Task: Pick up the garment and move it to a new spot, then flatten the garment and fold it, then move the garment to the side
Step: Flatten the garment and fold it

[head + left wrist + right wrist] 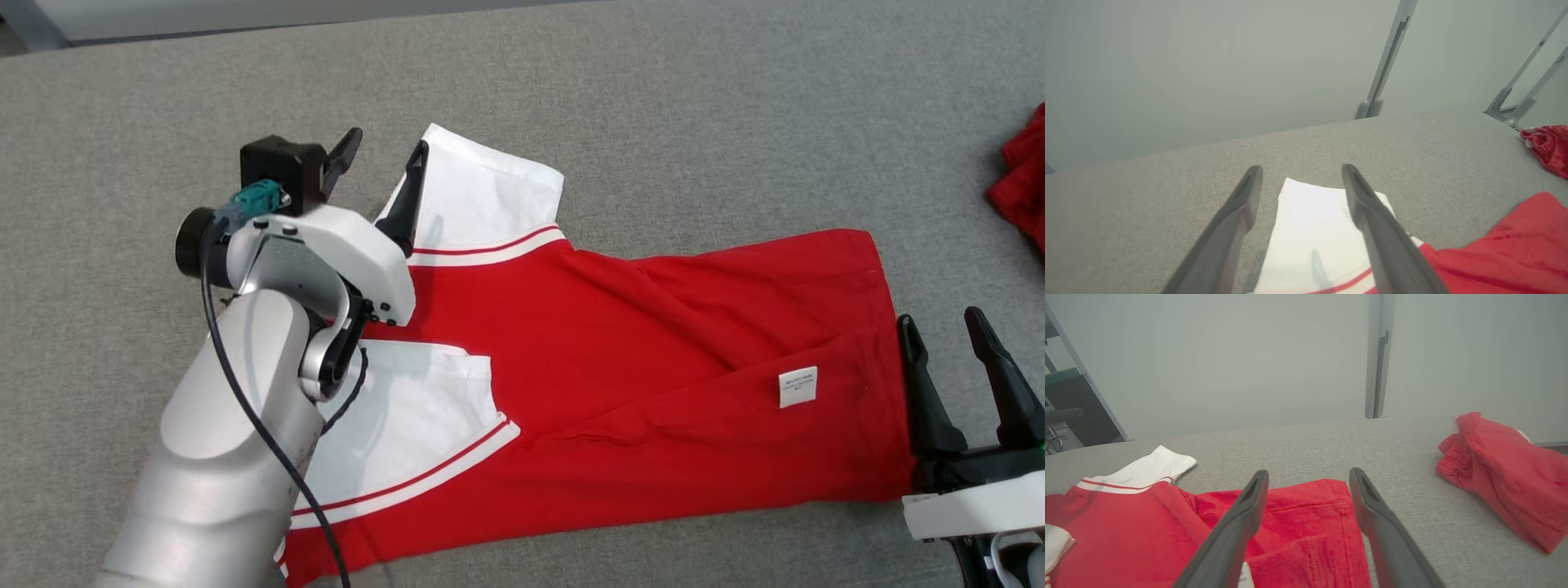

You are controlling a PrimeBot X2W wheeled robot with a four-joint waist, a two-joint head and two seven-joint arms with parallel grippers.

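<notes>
The garment [653, 359] is a red shirt with white sleeves, lying spread across the grey table with its hem to the right. My left gripper [384, 155] hovers open over the far white sleeve [1310, 228], one finger on either side of the sleeve's left edge. Nothing is between its fingers. At the hem sits my right gripper [947, 331], open and empty, its left finger at the red edge [1306, 522]. A small white label [798, 386] shows near the hem. My left forearm covers part of the near sleeve [408, 416].
A second red garment [1498, 473] lies bunched at the table's far right [1024, 188]. Grey table surface [694, 106] stretches beyond the shirt to the far edge. Metal frame posts [1386, 61] stand behind the table against a pale wall.
</notes>
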